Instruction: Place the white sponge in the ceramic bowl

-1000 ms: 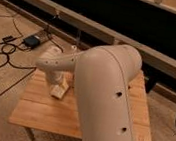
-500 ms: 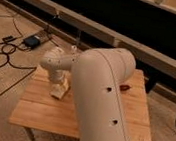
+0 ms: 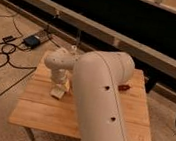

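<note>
Gripper (image 3: 61, 86) hangs at centre-left of the frame above the wooden table (image 3: 38, 113), right at the white sponge (image 3: 56, 93); whether it is gripping anything cannot be told.

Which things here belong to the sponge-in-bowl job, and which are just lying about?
Job: sponge; pincer, just above the sponge; bowl, not in view.
Lying about: dark bar on the table; black box and cables on the floor.
</note>
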Tool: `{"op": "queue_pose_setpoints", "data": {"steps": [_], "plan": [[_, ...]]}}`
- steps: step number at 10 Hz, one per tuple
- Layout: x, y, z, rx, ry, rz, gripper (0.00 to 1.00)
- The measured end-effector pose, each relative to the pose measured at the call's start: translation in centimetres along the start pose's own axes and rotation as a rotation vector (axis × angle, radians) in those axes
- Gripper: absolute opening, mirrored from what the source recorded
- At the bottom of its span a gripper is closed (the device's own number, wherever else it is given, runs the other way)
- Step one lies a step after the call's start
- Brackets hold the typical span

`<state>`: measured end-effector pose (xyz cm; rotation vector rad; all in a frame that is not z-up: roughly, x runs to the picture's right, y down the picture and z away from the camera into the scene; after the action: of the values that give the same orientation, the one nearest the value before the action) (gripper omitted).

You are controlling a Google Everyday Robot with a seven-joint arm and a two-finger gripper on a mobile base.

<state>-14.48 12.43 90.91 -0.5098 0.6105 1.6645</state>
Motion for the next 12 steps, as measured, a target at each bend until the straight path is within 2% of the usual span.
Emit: {"op": "queue_pose_setpoints", "data": {"steps": [3,5,6,8,10,12], "plan": [[0.2,0.9,-0.3,-0.033,0.029,-0.030,0.23],[0.6,2.8,-2.0,-0.068,0.038,-0.092,0.04],[0.7,3.9,-3.6,-0.087,0.031,-0.136,0.00],[0.1,4.5,-6.6,-0.096,0.002,-0.188,0.00],[-1.6,3.5,-9.2,-0.082,-0.038,-0.193,0.00],[-3.9,1.0,-11.3,-0.052,-0.078,-0.162,0.00]]}}
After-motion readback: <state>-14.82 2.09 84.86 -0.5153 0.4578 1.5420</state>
